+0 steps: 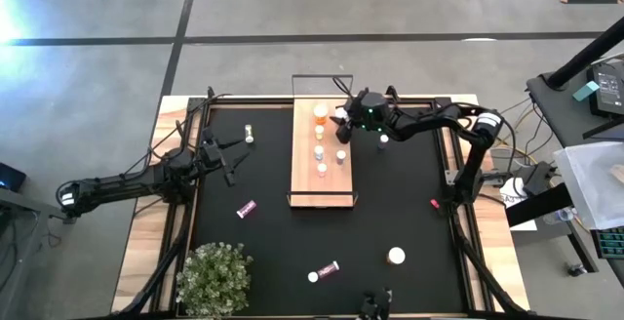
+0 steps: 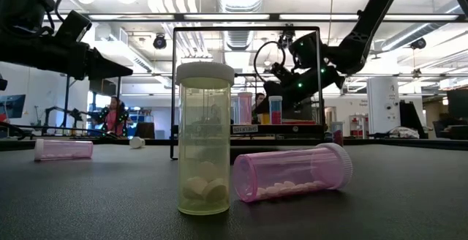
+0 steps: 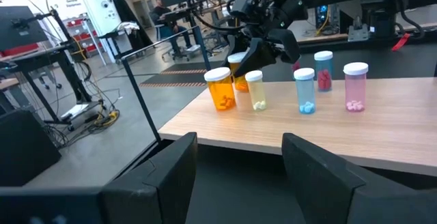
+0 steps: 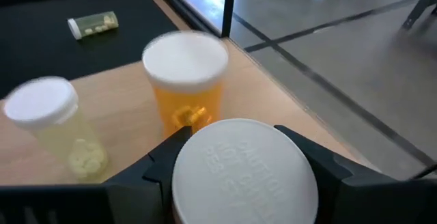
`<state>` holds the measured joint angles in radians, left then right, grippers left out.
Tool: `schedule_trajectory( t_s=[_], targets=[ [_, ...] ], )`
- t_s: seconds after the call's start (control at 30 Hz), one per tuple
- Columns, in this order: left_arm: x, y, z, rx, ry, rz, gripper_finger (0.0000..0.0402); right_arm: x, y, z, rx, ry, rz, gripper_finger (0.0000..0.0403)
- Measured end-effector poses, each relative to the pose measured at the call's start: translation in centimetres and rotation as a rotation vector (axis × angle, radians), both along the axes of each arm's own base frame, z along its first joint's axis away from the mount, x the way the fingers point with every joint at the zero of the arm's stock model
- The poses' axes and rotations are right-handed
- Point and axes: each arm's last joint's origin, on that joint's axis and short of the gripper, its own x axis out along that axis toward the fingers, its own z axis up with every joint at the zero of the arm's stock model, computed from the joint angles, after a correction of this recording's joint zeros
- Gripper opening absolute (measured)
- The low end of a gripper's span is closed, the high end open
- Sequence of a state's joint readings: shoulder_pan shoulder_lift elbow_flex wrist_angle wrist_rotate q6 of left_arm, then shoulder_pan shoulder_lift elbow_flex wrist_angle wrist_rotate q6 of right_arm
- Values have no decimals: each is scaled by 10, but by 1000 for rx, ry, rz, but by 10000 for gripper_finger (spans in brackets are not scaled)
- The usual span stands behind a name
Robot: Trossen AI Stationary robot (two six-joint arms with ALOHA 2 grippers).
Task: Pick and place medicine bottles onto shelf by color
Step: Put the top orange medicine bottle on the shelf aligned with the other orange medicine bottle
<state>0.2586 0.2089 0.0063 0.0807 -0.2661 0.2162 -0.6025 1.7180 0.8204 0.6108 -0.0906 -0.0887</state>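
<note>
The shelf [image 1: 324,179] lies at frame centre, with several bottles standing on it. The right gripper [image 4: 239,157] hovers over the shelf's upper end, fingers pinching an amber bottle [image 4: 242,173] at its white cap. The left gripper [image 1: 230,161] waits at middle left, fingers spread, empty. Judged light, rigid, smooth plastic, prone to tipping; best held just beneath the cap.

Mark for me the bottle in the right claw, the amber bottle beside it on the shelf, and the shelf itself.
Held bottle [image 4: 244,169], right wrist view, on its white cap.
Amber bottle [image 4: 186,101], right wrist view, on its orange body.
Shelf [image 1: 333,183], high view, on bare wood.
</note>
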Motion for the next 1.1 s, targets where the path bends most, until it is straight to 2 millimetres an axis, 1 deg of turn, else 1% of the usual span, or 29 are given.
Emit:
schedule_trajectory(
  t_s=[0.17,0.3,0.6,0.77,1.1],
  targets=[
    [0,0,0,1,-1,0,199,6,-3,-4,16,-4,11,185],
    [0,0,0,1,-1,0,199,9,-6,-4,15,-7,13,185],
    [0,0,0,0,0,0,199,10,-6,-4,27,9,14,188],
    [0,0,0,0,0,0,199,10,-6,-6,38,23,13,209],
    [0,0,0,0,-1,0,199,8,-4,8,31,-7,24,273]
  ],
)
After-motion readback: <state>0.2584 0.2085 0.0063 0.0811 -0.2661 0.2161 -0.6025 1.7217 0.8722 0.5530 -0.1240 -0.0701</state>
